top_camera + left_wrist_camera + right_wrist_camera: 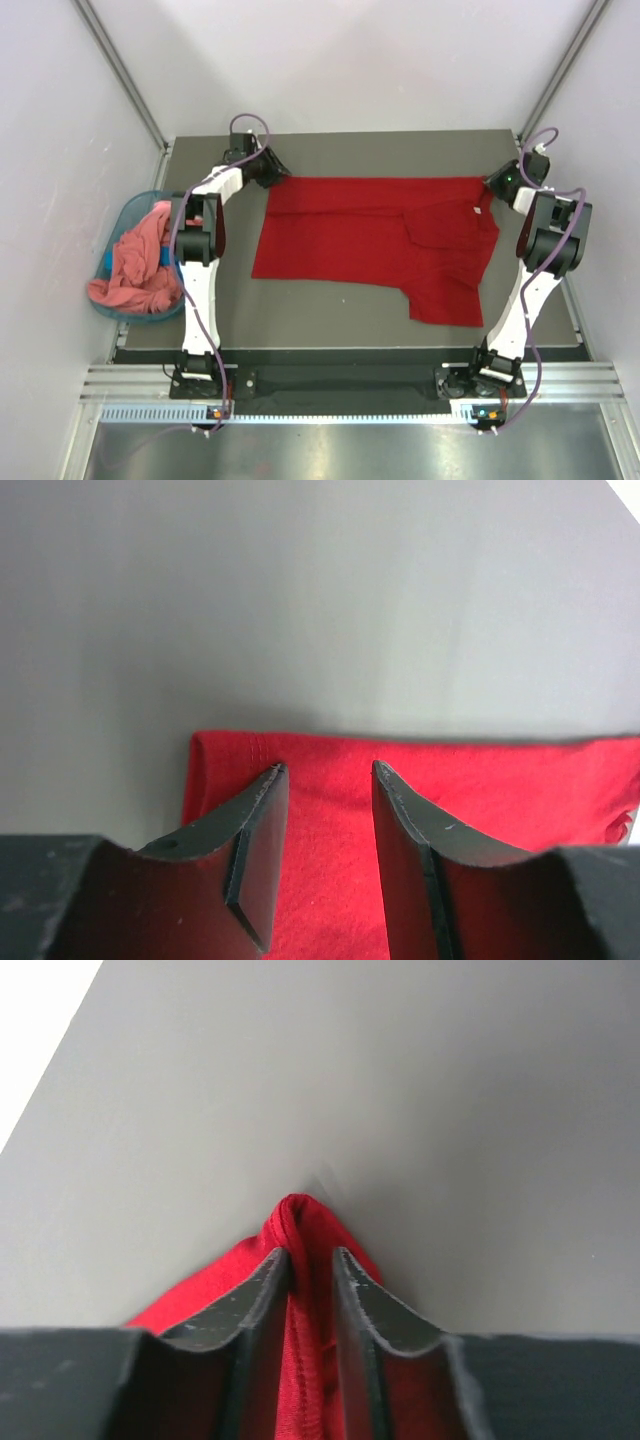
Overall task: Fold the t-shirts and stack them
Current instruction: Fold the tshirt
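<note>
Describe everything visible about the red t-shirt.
The red t-shirt is soft cloth, lying flat, partly folded, on the dark table, a sleeve sticking out near right, a white label by its right end. The right end effector is opening at its far right corner; the open left end effector is over its far left corner.

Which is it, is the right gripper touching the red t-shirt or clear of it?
Touching. The right wrist view shows the right gripper with a bunched ridge of the red t-shirt between its parted fingers.
</note>
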Tool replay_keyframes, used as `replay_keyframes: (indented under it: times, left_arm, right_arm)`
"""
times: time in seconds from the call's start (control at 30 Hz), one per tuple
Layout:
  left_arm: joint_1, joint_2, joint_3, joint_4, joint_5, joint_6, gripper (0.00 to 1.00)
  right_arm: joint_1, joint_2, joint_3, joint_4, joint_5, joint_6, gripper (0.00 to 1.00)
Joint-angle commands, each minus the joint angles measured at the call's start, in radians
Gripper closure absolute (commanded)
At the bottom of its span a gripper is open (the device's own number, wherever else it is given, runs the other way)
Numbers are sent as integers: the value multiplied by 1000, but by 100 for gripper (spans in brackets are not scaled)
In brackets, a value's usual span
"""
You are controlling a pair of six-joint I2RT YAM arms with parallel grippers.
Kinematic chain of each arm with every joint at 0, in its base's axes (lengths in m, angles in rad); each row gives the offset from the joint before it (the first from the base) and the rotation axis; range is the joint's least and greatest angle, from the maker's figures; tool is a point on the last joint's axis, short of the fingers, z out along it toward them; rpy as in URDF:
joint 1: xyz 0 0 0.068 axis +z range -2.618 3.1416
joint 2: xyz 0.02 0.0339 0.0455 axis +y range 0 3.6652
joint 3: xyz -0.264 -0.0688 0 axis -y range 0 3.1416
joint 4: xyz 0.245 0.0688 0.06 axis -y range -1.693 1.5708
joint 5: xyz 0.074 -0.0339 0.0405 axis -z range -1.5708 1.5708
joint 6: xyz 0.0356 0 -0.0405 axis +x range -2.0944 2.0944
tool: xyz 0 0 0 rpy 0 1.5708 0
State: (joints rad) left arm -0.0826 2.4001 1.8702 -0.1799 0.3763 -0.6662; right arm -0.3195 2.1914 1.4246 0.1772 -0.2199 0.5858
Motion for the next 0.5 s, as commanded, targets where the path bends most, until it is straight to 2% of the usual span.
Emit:
replay_keyframes:
  times: [0.0,0.17,0.27,0.33,0.47]
  left_arm:
    - [17,57,36,-52,-82,33,55]
    - [17,15,125,-139,-7,57,55]
    - [17,-70,129,-205,-2,76,54]
    - [15,-143,121,-281,-14,97,54]
    - [-2,-277,14,-380,-69,145,54]
  right_arm:
    - [-16,21,37,53,33,16,74]
    - [-18,-57,36,-31,52,9,61]
    - [-18,-148,89,-311,135,5,50]
    - [-9,-208,141,-523,157,-18,48]
    - [39,-349,99,-732,227,-81,48]
